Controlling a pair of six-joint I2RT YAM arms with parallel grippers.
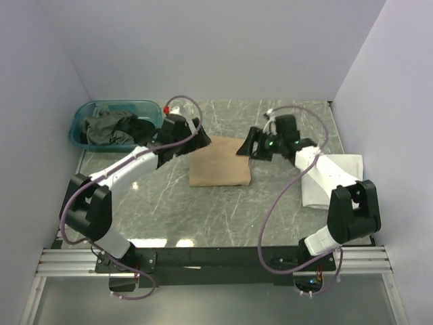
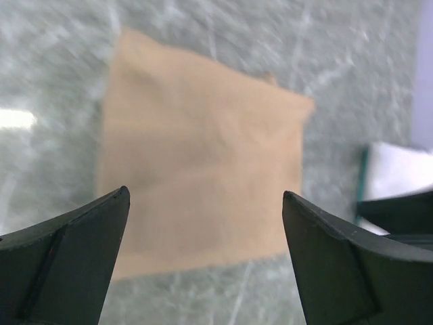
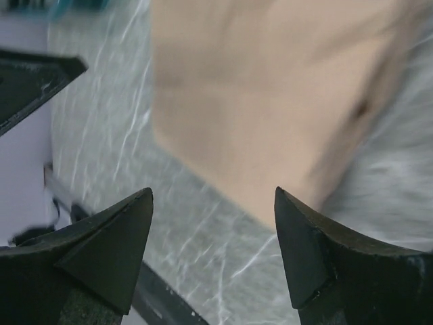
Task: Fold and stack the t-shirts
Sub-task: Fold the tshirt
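Observation:
A tan t-shirt [image 1: 220, 162], folded into a rectangle, lies flat in the middle of the table; it also shows in the left wrist view [image 2: 196, 156] and the right wrist view [image 3: 270, 101]. My left gripper [image 1: 201, 141] hovers open and empty at its far left corner. My right gripper [image 1: 247, 146] hovers open and empty at its far right corner. A folded white t-shirt [image 1: 331, 177] lies at the right, partly under the right arm. Grey-green [image 1: 105, 128] and black [image 1: 141, 128] shirts lie crumpled in the tub.
A teal translucent tub [image 1: 84, 115] stands at the back left corner. White walls close in the marble table [image 1: 203, 217] on three sides. The white shirt's edge shows in the left wrist view [image 2: 399, 169].

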